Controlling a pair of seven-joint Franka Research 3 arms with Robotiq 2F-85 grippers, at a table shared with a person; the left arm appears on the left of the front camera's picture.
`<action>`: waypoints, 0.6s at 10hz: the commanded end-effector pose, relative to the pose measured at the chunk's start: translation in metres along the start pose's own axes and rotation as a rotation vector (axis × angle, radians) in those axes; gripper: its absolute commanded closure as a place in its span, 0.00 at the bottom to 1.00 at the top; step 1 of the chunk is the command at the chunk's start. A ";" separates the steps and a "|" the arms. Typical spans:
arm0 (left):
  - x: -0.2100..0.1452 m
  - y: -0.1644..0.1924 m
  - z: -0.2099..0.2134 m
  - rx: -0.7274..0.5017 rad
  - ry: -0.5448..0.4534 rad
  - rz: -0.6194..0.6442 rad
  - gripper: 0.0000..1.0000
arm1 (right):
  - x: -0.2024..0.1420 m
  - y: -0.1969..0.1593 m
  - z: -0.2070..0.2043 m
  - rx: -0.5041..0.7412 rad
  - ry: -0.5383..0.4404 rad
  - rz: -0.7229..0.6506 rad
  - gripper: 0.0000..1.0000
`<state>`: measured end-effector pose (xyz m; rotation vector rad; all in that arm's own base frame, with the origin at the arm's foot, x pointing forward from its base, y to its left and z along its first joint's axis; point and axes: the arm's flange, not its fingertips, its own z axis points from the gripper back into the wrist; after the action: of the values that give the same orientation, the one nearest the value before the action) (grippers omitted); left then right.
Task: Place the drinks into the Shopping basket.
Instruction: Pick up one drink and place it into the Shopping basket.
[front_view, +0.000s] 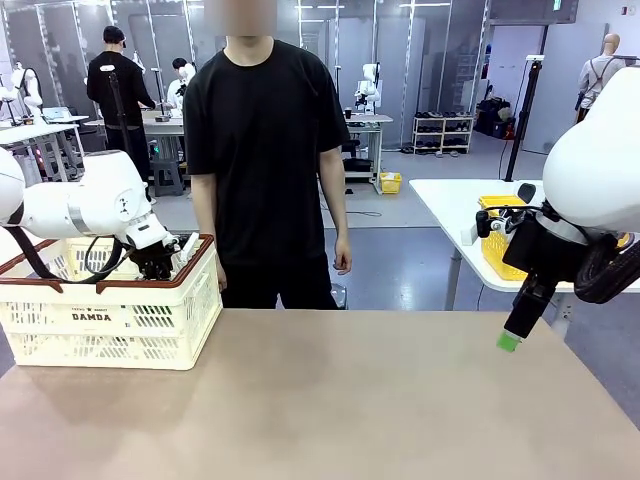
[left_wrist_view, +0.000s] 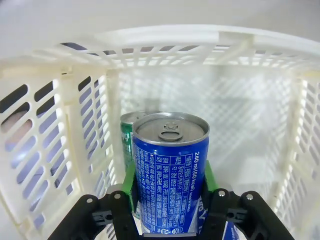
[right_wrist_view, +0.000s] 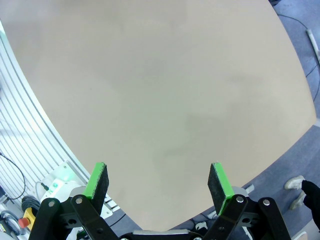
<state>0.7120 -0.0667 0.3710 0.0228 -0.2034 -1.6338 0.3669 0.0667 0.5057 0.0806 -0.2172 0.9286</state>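
At the left of the front view we see the Shopping basket (front_view: 110, 318) sitting on the counter (front_view: 330, 400). Our left tool (front_view: 158, 266) reaches down into it from above. In the left wrist view this tool (left_wrist_view: 169, 200) is squeezing a blue can (left_wrist_view: 170, 175) between its green pads (left_wrist_view: 129, 185), one on each side. The can stands up straight with its pull tab on top. We think it is held this way so it can go down flat on the basket floor and not tip over.

A green can (left_wrist_view: 128, 137) stands just behind the blue one, a little to the left in the picture, close to the basket wall (left_wrist_view: 60, 145). It could get bumped if the blue can goes down too near it.

In the middle of the front view a person (front_view: 268, 160) stands at the far side of the counter with arms hanging down.

At the right, our right tool (front_view: 511, 338) hangs over the counter edge. In the right wrist view its fingers (right_wrist_view: 98, 180) are spread wide with nothing between them.
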 end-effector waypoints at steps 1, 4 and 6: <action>-0.002 -0.001 -0.002 0.000 -0.037 0.019 0.43 | 0.000 0.000 0.001 -0.004 0.008 0.000 0.00; -0.003 -0.008 -0.018 -0.021 -0.009 0.021 0.43 | 0.000 0.000 0.001 -0.004 0.008 0.000 0.00; -0.005 -0.015 -0.028 -0.016 -0.012 0.018 0.43 | 0.000 0.000 0.001 -0.004 0.008 0.000 0.00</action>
<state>0.7068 -0.0646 0.3462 -0.0094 -0.1705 -1.6289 0.3669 0.0667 0.5057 0.0806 -0.2172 0.9286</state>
